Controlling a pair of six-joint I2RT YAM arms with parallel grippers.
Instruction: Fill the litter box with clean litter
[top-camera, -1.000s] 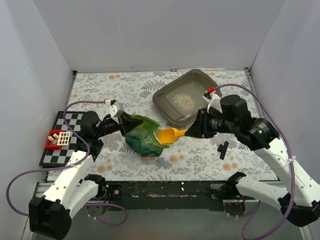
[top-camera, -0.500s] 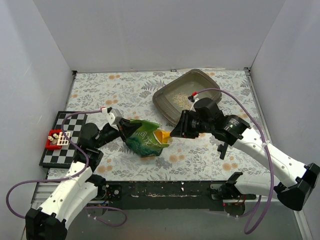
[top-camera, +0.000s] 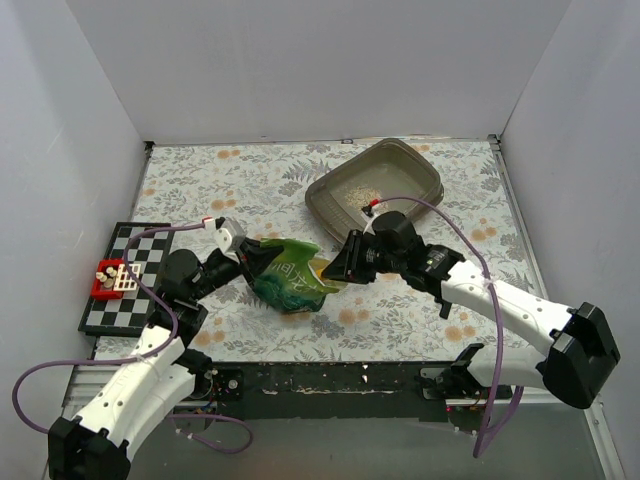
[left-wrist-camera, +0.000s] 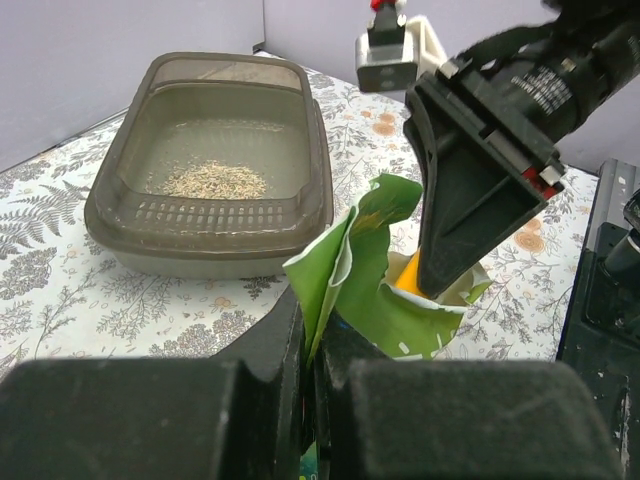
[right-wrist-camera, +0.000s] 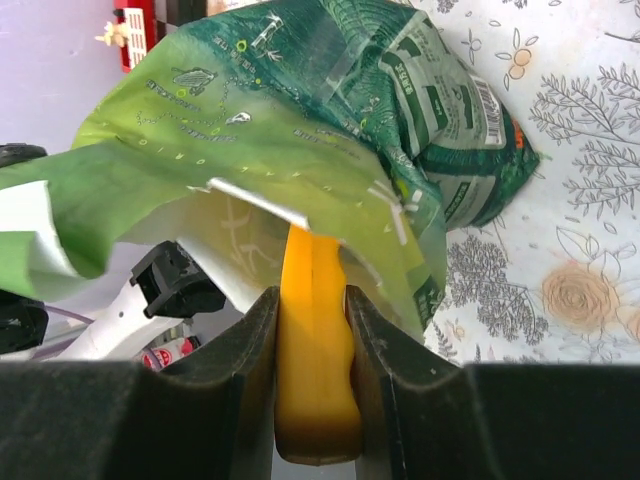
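While the yellow scoop (right-wrist-camera: 314, 390) was hanging in the open between bag and tray a second ago, you are now driving its bowl into the mouth of the green litter bag (top-camera: 288, 278), and only the handle is showing outside. That is pointing to another load being started, not a pour. The litter box (top-camera: 428, 170) is sitting on the floral counter (top-camera: 220, 180) just behind your right wrist. It is holding only a thin scatter of clean litter (left-wrist-camera: 215, 181) on its floor, so by my judgement the filling is far from done.

Your right arm is reaching low and leftward across the counter, with the forearm stretching out from its base and the wrist tilting down toward the bag. The right fingers (right-wrist-camera: 245, 360) are clamping the scoop handle from both sides.

Your left arm is bending in from the other side. Its left fingers (left-wrist-camera: 275, 335) are pinching tight on the bag's upper flap and keeping the mouth propped open (the flap is curling over the scoop, so how deep the bowl is sitting cannot be told).
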